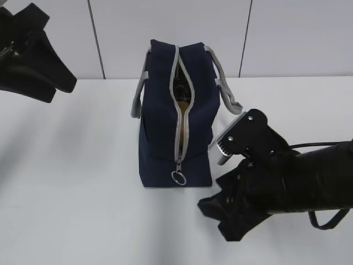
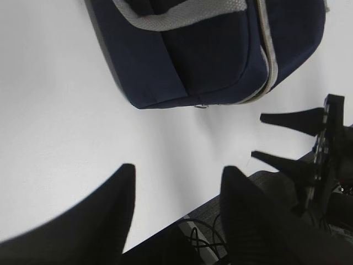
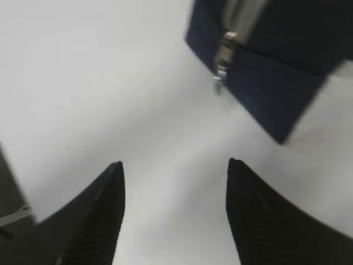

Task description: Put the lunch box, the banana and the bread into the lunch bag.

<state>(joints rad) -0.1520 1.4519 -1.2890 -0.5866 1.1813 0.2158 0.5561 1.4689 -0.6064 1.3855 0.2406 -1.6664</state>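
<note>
Lunch bag: the lunch bag (image 1: 165, 127) stood upright at the middle of the white table (image 1: 71, 182), its narrow zippered end facing the near edge.
Zipper: the grey zipper (image 1: 183, 110) was parted along the top and down the near end, and the ring pull (image 1: 178, 177) hung low near the base; the gap was a narrow slit.
Contents: something golden-brown showed in the slit, perhaps the bread; the lunch box and the banana were not visible anywhere, so whether they were inside could not be told.
Right gripper: the right gripper (image 3: 174, 221) hovered low at the near right, just beside the bag; its fingers (image 3: 105, 215) stood roughly half apart and held nothing.
Left gripper: the left gripper (image 2: 176, 215) was raised at the far left, well apart from the bag; its fingers were about half open and empty.
Step in hand: judged as the end of packing, since no loose item lay on the table.
Next move: likely the right gripper reaching for the bag's low near end, by the ring pull.
Materials: soft navy fabric, woven grey strap handles (image 1: 223, 83), metal ring, smooth matte table.
</note>
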